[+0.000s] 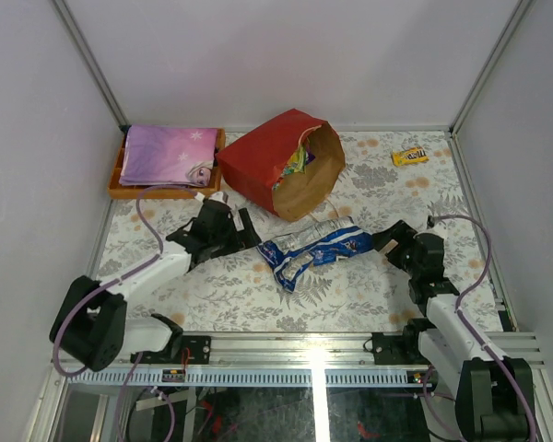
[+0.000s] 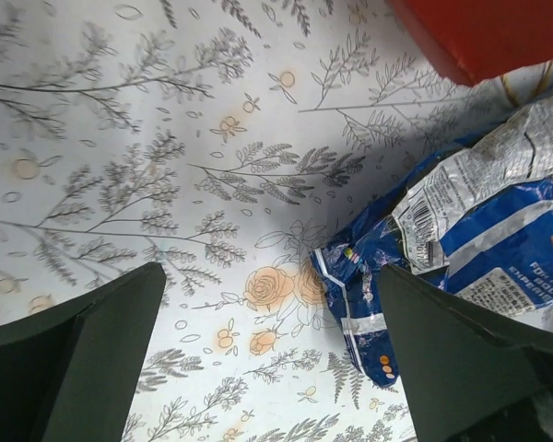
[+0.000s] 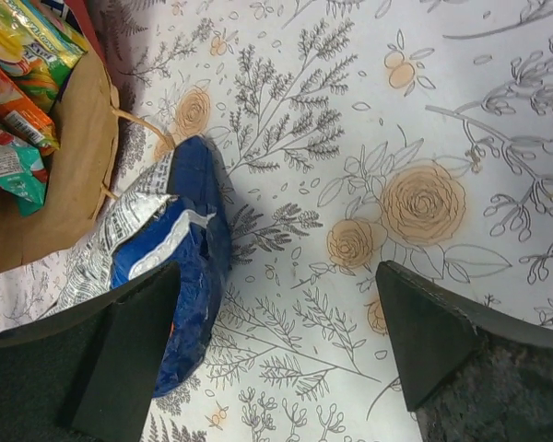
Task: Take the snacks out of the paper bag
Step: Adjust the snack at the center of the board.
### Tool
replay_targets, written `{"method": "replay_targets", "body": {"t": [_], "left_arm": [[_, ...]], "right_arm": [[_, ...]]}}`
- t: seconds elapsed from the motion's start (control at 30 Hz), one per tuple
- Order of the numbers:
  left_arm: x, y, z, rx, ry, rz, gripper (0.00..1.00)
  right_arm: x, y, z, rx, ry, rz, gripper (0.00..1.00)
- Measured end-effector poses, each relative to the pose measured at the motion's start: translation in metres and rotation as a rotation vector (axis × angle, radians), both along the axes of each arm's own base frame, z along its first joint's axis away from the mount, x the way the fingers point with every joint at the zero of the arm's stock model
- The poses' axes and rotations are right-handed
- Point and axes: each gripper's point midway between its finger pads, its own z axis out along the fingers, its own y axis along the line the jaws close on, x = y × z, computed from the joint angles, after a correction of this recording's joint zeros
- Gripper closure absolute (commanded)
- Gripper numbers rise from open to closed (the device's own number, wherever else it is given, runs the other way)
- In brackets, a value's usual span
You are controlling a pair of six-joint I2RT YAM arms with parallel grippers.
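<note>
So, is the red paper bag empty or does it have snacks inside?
Not empty. The red paper bag lies tipped on its side, and colourful glossy packets show inside its open mouth; how many, cannot tell.

Just before the mouth of the paper bag (image 1: 258, 161) lies the blue bag (image 1: 315, 249), barring a low approach; the near tabletop (image 1: 350, 299) is open.

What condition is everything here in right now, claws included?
Paper bag: tipped on its side, mouth open, packets inside.
Blue-white bag: out, lying crumpled on the table.
Yellow bar: out, flat on the table.
Left gripper: open, empty.
Right gripper: open, empty.
Orange tray: holds a flat purple item.
</note>
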Motion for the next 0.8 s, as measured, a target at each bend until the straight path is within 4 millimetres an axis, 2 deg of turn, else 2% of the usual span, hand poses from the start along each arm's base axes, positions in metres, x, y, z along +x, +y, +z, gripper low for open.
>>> {"method": "replay_targets", "body": {"t": [0.13,0.23,0.3,0.33,0.43,0.5,0.6,0.67,0.8], "left_arm": [[0.0,0.01,0.018,-0.003,-0.045,0.032,0.0],[-0.007,0.002,0.021,-0.076,-0.044,0.02,0.04],[-0.017,-0.005,0.012,-0.138,-0.016,0.008,0.08],[-0.024,-0.006,0.002,-0.158,0.013,0.005,0.09],[-0.042,-0.009,-0.024,-0.191,0.106,0.008,0.11],[-0.043,-0.015,-0.024,-0.238,0.114,0.011,0.12],[-0.042,-0.025,-0.023,-0.304,0.107,0.006,0.13],[-0.041,-0.032,-0.023,-0.346,0.108,0.003,0.13],[-0.038,-0.048,-0.021,-0.42,0.114,-0.013,0.18]], "right_arm": [[0.008,-0.001,0.007,-0.027,-0.019,0.014,0.08],[0.023,0.0,0.023,-0.034,-0.04,0.025,0.21],[0.037,0.005,0.034,-0.024,-0.047,0.053,0.3],[0.049,0.01,0.042,-0.011,-0.05,0.078,0.31],[0.074,0.024,0.049,0.027,-0.041,0.145,0.34],[0.082,0.031,0.041,0.051,-0.011,0.184,0.34],[0.081,0.039,0.018,0.08,0.068,0.225,0.35],[0.078,0.042,0.006,0.091,0.11,0.239,0.41],[0.074,0.047,-0.005,0.115,0.146,0.266,0.52]]}}
